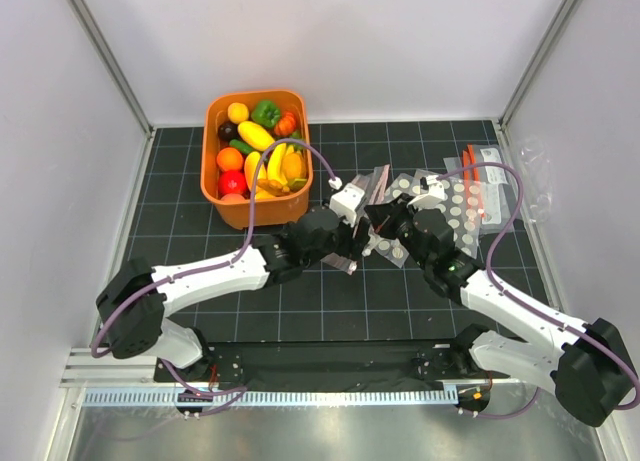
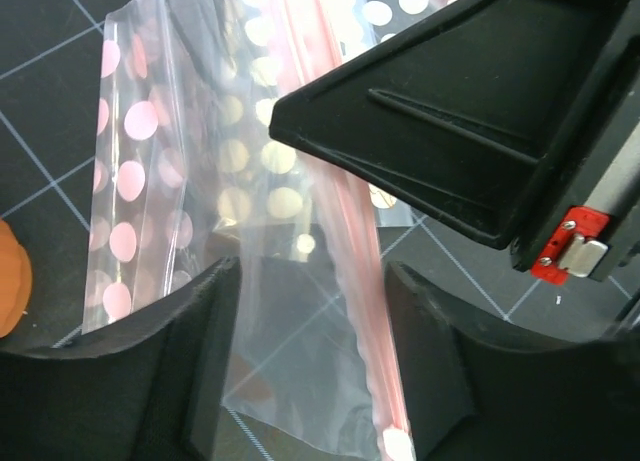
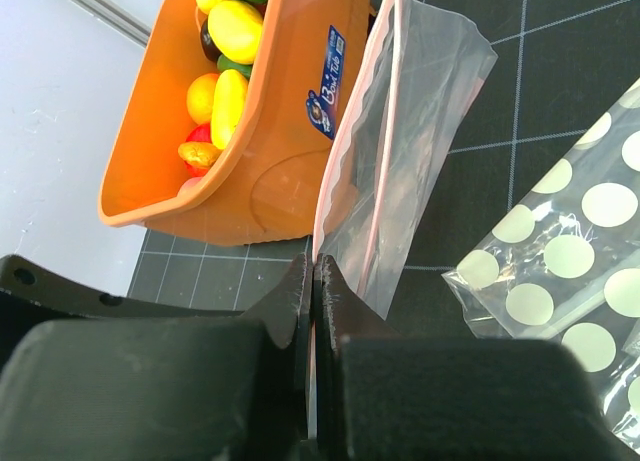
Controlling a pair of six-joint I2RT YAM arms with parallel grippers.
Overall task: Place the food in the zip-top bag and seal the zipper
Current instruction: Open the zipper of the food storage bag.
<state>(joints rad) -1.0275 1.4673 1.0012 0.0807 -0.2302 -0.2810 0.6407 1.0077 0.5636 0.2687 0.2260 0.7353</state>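
Right tool (image 3: 313, 273) tight on zipper (image 3: 342, 159) edge

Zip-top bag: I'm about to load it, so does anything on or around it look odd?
Nothing looks spilled or damaged. The zip-top bag looks crumpled and askew, pinched at its pink strip by the right claw. The left claw stands open around it. The food sits in the orange bin.

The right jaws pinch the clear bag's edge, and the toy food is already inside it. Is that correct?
No. The right wrist view shows the toy food in the orange bin, not in the clear bag. The rest is right.
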